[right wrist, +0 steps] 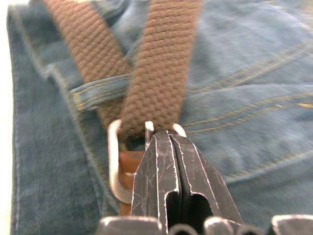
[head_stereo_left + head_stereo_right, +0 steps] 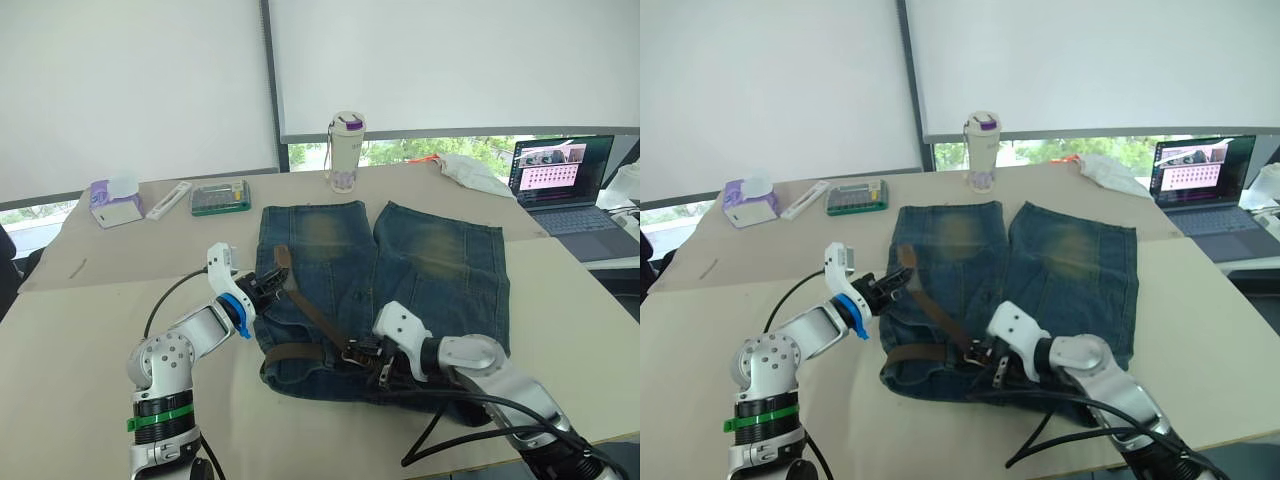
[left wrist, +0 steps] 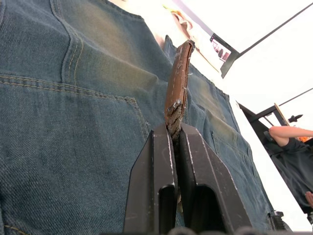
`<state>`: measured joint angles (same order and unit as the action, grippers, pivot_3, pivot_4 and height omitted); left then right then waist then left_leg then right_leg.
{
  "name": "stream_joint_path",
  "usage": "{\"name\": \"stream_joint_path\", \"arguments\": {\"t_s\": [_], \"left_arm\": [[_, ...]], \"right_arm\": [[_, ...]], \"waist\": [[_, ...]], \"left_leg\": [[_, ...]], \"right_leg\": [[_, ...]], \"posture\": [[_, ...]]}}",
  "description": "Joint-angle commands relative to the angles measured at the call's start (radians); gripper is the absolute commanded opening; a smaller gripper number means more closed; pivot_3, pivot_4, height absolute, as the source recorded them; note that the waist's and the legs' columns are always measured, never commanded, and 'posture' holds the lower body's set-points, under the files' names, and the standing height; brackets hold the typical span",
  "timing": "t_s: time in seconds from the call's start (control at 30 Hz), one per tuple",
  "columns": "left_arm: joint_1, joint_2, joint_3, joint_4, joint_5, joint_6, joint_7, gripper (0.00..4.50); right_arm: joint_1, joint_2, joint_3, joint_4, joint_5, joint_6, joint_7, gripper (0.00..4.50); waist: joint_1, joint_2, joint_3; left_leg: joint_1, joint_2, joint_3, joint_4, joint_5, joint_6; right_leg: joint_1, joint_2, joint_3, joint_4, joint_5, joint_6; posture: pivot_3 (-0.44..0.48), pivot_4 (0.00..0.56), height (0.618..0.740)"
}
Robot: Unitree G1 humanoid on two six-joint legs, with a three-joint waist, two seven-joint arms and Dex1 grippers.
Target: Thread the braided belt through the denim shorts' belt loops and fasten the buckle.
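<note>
The right tool [image 1: 168,139] is closed on the buckle [image 1: 122,164], its tips meeting at the prong side of the silver frame, where the braided belt [image 1: 159,73] has been passed through. The left tool [image 3: 175,142] is clamped on the belt's free end, which is held raised above the denim shorts [image 2: 440,265] spread flat on the table [image 2: 90,330]. One belt loop [image 1: 95,93] is seen just beside the buckle, with a strap run under it. If the tail is pulled too hard, the buckle could be dragged from the narrow pinch (only a thin rim is gripped). The prong might also miss the weave, leaving the fastening undone, and the waistband could be bunched.
</note>
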<state>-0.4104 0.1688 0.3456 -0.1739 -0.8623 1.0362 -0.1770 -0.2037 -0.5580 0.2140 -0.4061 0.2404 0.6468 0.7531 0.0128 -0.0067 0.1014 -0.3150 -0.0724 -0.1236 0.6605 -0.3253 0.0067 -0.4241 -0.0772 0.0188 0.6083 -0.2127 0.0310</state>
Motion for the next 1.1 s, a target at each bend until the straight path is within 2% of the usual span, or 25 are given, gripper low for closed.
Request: {"name": "stream_joint_path", "arguments": {"t_s": [0.03, 0.3, 0.5, 1.1], "left_arm": [[0.005, 0.017, -0.014, -0.018, 0.006, -0.038, -0.023, 0.0], [0.045, 0.044, -0.034, -0.016, 0.013, -0.059, -0.044, 0.0], [0.046, 0.049, -0.033, -0.019, 0.01, -0.06, -0.042, 0.0], [0.056, 0.05, -0.031, -0.015, 0.012, -0.075, -0.045, 0.0]], "right_arm": [[0.019, 0.004, -0.072, -0.084, 0.093, 0.029, 0.015, 0.02], [0.04, -0.011, -0.019, -0.096, 0.085, 0.036, 0.008, 0.02], [0.014, -0.041, 0.091, -0.005, -0.013, 0.024, 0.003, 0.02], [0.074, 0.042, -0.074, -0.096, 0.171, -0.008, -0.002, 0.02]], "waist": [[0.001, 0.0, 0.0], [0.0, 0.0, 0.0], [0.001, 0.0, 0.0], [0.001, 0.0, 0.0]], "left_leg": [[0.0, 0.0, 0.0, 0.0, 0.0, 0.0], [0.0, 0.0, 0.0, 0.0, 0.0, 0.0], [0.0, 0.0, 0.0, 0.0, 0.0, 0.0], [0.0, 0.0, -0.001, 0.0, 0.0, 0.0]], "right_leg": [[0.0, 0.0, 0.0, 0.0, 0.0, 0.0], [0.0, 0.0, 0.0, 0.0, 0.0, 0.0], [0.0, 0.0, -0.001, -0.001, 0.0, 0.0], [0.0, 0.0, -0.001, -0.001, 0.0, 0.0]], "posture": [[0.0, 0.15, 0.74], [0.0, 0.15, 0.74], [0.0, 0.15, 0.74], [0.0, 0.15, 0.74]]}}
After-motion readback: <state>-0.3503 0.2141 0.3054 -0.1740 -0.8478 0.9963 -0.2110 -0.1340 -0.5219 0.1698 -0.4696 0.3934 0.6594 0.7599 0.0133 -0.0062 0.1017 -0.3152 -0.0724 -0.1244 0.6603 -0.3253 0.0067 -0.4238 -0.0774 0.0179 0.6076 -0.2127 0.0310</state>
